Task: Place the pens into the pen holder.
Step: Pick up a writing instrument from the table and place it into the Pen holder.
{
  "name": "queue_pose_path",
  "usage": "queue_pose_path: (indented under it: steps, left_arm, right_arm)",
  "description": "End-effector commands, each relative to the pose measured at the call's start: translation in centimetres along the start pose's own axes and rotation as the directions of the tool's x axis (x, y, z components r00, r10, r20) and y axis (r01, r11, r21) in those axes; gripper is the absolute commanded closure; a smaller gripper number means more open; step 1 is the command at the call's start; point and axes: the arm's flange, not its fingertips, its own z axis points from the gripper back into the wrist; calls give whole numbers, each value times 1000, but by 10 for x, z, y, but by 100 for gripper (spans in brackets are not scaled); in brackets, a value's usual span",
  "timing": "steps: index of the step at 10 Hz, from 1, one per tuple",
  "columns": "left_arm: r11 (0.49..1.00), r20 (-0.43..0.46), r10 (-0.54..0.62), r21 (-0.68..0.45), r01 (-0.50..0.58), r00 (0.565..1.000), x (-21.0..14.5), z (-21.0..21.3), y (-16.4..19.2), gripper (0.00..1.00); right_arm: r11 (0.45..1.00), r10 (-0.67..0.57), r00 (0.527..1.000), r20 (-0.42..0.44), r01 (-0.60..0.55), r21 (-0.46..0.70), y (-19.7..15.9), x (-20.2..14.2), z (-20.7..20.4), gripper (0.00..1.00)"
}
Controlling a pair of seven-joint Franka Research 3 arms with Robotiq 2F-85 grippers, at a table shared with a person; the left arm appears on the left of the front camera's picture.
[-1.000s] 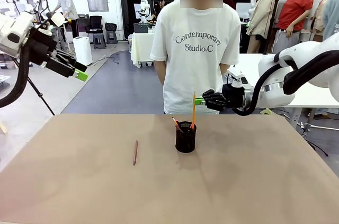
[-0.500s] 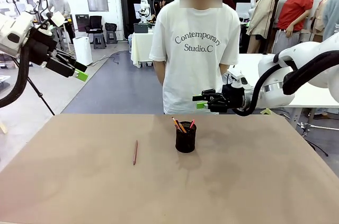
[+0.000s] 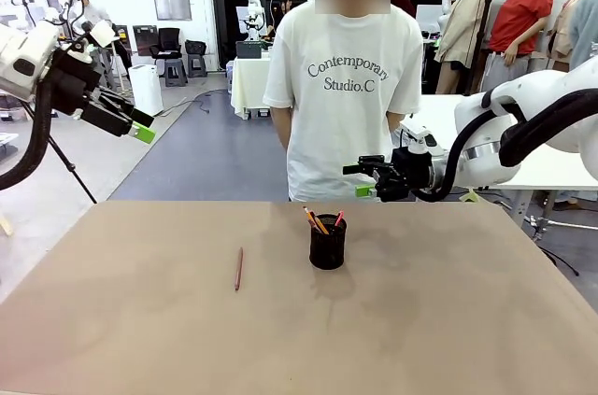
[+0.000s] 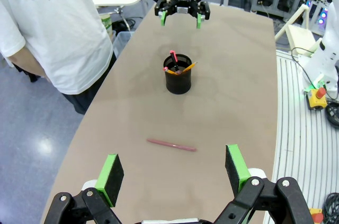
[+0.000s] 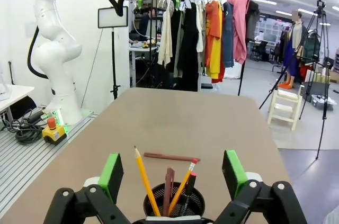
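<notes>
At the middle of the table stands the holder, well in from every edge, with bare tabletop on all sides of it and the broadest stretch on the robot's side. Pens stand in it, leaning and rising past its rim: a yellow pencil, an orange one, a reddish-brown stick and a dark pen with a pink-red end. To the holder's left and a little nearer the robot, a loose pen lies flat, reddish-brown, apart from the holder and touching nothing else, with open surface between it and the left edge.

Above the holder and just to its right, toward the far edge, hangs the right gripper, fingers level and spread wide, holding nothing; in its wrist view the holder's mouth sits low between the two green pads. Far to the holder's left and high up, out by the table's left edge, the left gripper hangs with its jaws wide apart and nothing between them.

Behind the holder, a person in a white T-shirt stands close against the far edge.
</notes>
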Motion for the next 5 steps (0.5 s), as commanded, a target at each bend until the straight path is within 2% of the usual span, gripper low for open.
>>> queue_pose_path:
  steps: [1,5]
  left_arm:
    - [1000,3,-2,4,2,1000,1,0,0,0]
    - [1000,3,-2,4,2,1000,1,0,0,0]
  right_arm:
    - [1000,-4,1000,18,4,10,1,-2,-2,0]
    - [1000,-4,1000,18,4,10,1,-2,-2,0]
